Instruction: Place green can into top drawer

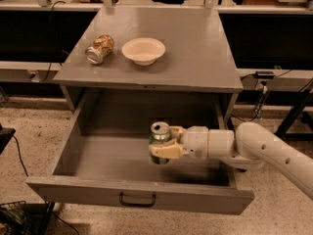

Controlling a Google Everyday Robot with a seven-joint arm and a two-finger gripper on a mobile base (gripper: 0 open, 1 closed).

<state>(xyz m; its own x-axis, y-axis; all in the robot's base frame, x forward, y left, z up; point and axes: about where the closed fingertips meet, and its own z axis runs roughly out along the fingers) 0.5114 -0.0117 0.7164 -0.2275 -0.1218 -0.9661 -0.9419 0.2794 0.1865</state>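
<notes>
Reaching in from the right, the gripper (161, 143) is clamped around the green can (159, 130), holding it upright inside the open top drawer (137, 192). Its pale fingers (161, 152) cover the can's lower half, so whether the base touches the drawer floor cannot be told. The arm (274, 151) runs off the right edge.
</notes>
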